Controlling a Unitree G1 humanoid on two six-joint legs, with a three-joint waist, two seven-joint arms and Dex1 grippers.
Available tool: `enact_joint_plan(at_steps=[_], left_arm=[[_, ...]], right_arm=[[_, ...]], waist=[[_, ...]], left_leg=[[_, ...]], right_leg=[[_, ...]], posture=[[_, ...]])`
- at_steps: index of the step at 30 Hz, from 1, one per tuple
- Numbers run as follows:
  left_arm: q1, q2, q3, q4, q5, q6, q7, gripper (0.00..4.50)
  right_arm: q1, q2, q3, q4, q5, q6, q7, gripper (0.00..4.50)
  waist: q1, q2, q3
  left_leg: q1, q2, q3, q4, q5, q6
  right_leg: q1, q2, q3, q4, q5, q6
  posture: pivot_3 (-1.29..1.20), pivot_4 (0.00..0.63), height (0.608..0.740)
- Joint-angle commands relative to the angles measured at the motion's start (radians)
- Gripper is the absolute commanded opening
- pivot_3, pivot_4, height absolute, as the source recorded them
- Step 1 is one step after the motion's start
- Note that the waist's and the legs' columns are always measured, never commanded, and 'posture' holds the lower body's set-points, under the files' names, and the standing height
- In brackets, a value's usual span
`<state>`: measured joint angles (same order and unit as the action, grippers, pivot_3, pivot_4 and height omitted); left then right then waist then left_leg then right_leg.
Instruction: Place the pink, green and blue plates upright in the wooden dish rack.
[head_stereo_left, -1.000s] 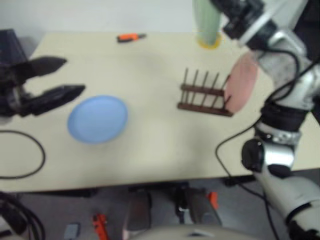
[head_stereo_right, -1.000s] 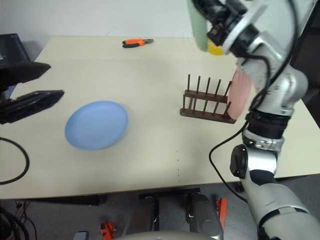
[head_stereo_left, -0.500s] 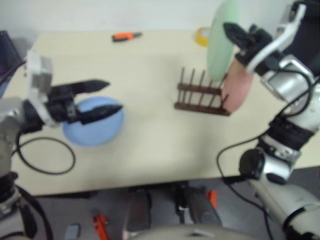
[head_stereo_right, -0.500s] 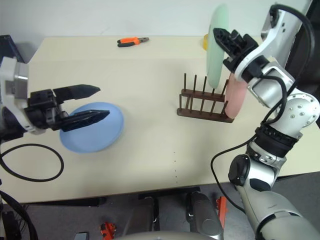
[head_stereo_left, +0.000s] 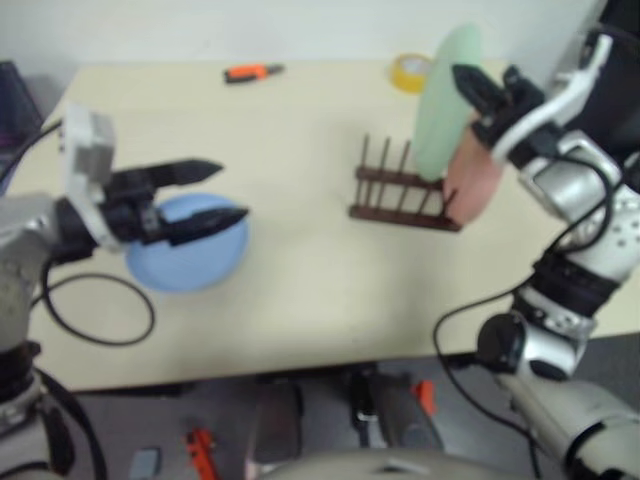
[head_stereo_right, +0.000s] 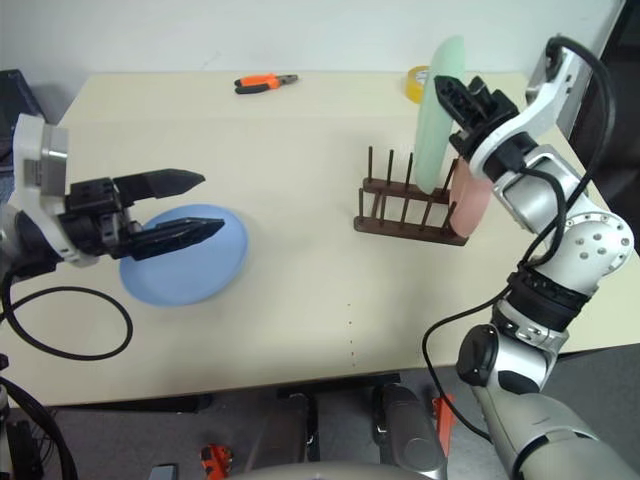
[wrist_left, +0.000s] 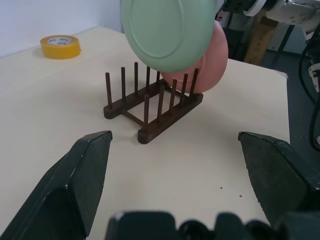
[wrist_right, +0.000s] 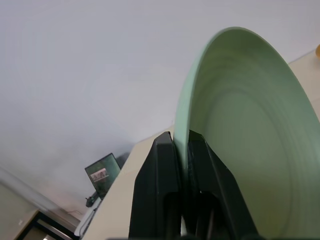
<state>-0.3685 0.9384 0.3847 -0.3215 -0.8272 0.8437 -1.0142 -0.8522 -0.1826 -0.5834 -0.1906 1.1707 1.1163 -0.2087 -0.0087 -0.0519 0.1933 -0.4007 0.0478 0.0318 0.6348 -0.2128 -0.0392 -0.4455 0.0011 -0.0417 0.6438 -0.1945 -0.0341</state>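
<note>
My right gripper (head_stereo_right: 450, 88) is shut on the rim of the mint green plate (head_stereo_right: 437, 115), which it holds upright just above the right part of the wooden dish rack (head_stereo_right: 405, 215). The pale pink plate (head_stereo_right: 472, 200) stands upright at the rack's right end, right behind the green one. The light blue plate (head_stereo_right: 185, 275) lies flat on the table at the left. My left gripper (head_stereo_right: 208, 203) hovers open over it, fingers pointing toward the rack. The left wrist view shows the rack (wrist_left: 150, 100) with the green plate (wrist_left: 167, 32) above it.
A yellow tape roll (head_stereo_right: 416, 80) and orange pliers (head_stereo_right: 264, 82) lie near the table's far edge. A black cable (head_stereo_right: 60, 330) loops on the table's left front. Bare tabletop lies between the blue plate and the rack.
The right gripper has lowered the green plate from high up down to just above the rack. The left gripper has moved in over the blue plate.
</note>
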Motion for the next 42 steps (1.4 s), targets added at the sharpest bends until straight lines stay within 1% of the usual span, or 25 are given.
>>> enact_joint_plan(at_steps=[1,5,13,14,15,16,17,21,24,29,32,36,39,42], left_arm=[[-0.006,0.015,0.008,-0.002,-0.003,-0.018,0.004,4.44],[-0.002,0.017,0.007,-0.002,0.001,-0.021,0.008,4.44],[0.001,0.026,0.020,-0.001,-0.003,-0.012,0.026,4.44],[0.002,0.027,0.021,-0.001,-0.004,-0.011,0.027,4.50],[0.003,0.028,0.022,0.000,-0.005,-0.011,0.028,4.50],[0.003,0.029,0.023,0.000,-0.005,-0.011,0.030,4.50],[0.003,0.029,0.025,0.001,-0.006,-0.009,0.033,4.50],[0.005,0.037,0.026,0.004,-0.005,-0.007,0.036,4.50],[0.009,0.048,0.048,0.047,0.017,-0.022,0.047,4.50],[-0.020,0.070,0.073,0.163,0.098,-0.062,0.110,4.50],[-0.029,0.098,0.099,0.257,0.151,-0.093,0.139,4.50],[-0.024,0.149,0.150,0.408,0.207,-0.107,0.163,4.50],[0.019,0.194,0.176,0.530,0.256,-0.110,0.165,4.50],[0.049,0.194,0.147,0.585,0.287,-0.093,0.172,4.50]], right_arm=[[0.009,-0.015,0.016,-0.019,0.054,-0.035,-0.013,0.00],[0.026,-0.021,0.038,-0.004,0.075,-0.050,-0.033,0.00],[0.031,-0.066,0.093,0.025,0.027,-0.097,-0.020,0.00],[0.033,-0.070,0.098,0.027,0.023,-0.105,-0.015,0.53],[0.036,-0.078,0.107,0.028,0.012,-0.113,-0.008,0.73],[0.036,-0.082,0.113,0.029,0.006,-0.119,-0.004,1.04],[0.036,-0.083,0.115,0.031,0.007,-0.127,-0.003,1.44],[0.030,-0.093,0.131,0.032,-0.009,-0.148,0.009,2.73],[0.021,-0.123,0.154,0.027,-0.045,-0.166,0.044,3.78],[-0.028,-0.197,0.171,0.045,-0.097,-0.197,0.105,3.78],[-0.067,-0.268,0.196,0.060,-0.153,-0.215,0.171,3.78],[-0.110,-0.309,0.221,0.056,-0.184,-0.234,0.237,3.78],[-0.141,-0.283,0.244,0.018,-0.152,-0.227,0.272,3.78],[-0.136,-0.240,0.307,-0.025,-0.136,-0.213,0.323,3.78]], waist=[[0.000,0.000,0.000],[-0.001,0.000,0.000],[-0.001,0.000,0.000],[-0.001,0.000,0.000],[0.000,0.000,0.000],[0.000,0.000,0.000],[0.000,0.000,0.000],[0.000,0.000,0.000],[0.000,0.001,0.000],[0.000,0.002,0.001],[0.000,0.002,0.002],[-0.003,0.002,0.002],[-0.013,0.002,0.002],[-0.018,0.002,0.002]], left_leg=[[0.000,0.000,0.000,0.000,0.000,0.000],[0.000,0.000,0.000,0.000,0.000,0.000],[0.000,0.000,0.000,-0.001,0.000,0.000],[0.000,0.000,0.000,-0.002,0.000,0.000],[0.000,0.000,0.000,-0.002,0.000,0.000],[0.000,0.000,0.000,-0.003,0.000,0.000],[0.000,0.000,0.000,-0.003,0.000,0.000],[0.000,0.000,0.001,-0.004,0.000,0.000],[0.000,0.000,0.001,-0.005,0.000,0.000],[0.000,0.000,0.001,-0.005,0.000,0.000],[0.000,0.000,0.001,-0.005,0.000,0.000],[-0.001,0.001,0.003,-0.007,0.000,0.000],[-0.001,0.001,0.003,-0.008,0.000,0.000],[-0.001,0.002,0.003,-0.009,0.000,0.000]], right_leg=[[0.000,0.000,0.000,0.000,0.000,0.000],[0.000,0.000,0.000,0.000,0.000,0.000],[-0.001,0.000,0.000,-0.001,0.000,0.000],[-0.001,0.000,0.000,-0.001,0.000,0.000],[-0.001,0.000,0.000,-0.001,0.000,-0.001],[-0.001,0.000,0.000,-0.001,-0.001,-0.001],[-0.001,0.000,0.000,-0.001,-0.001,-0.001],[-0.002,0.000,0.001,-0.002,-0.001,-0.001],[-0.002,0.000,0.001,-0.002,-0.001,-0.001],[-0.003,0.000,0.001,-0.001,-0.001,-0.001],[-0.003,0.000,0.001,-0.001,-0.001,-0.001],[-0.005,0.000,0.002,-0.002,-0.002,-0.003],[-0.007,0.000,0.002,-0.001,-0.003,-0.004],[-0.008,0.000,0.002,0.000,-0.003,-0.004]], posture=[[0.00,0.150,0.740],[0.00,0.150,0.740],[0.00,0.150,0.740],[0.00,0.150,0.740],[0.00,0.150,0.740],[0.00,0.150,0.740],[0.00,0.150,0.740],[0.00,0.150,0.740],[0.00,0.150,0.740],[0.00,0.150,0.740],[0.00,0.150,0.740],[0.00,0.150,0.740],[0.00,0.150,0.740],[0.00,0.150,0.740]])
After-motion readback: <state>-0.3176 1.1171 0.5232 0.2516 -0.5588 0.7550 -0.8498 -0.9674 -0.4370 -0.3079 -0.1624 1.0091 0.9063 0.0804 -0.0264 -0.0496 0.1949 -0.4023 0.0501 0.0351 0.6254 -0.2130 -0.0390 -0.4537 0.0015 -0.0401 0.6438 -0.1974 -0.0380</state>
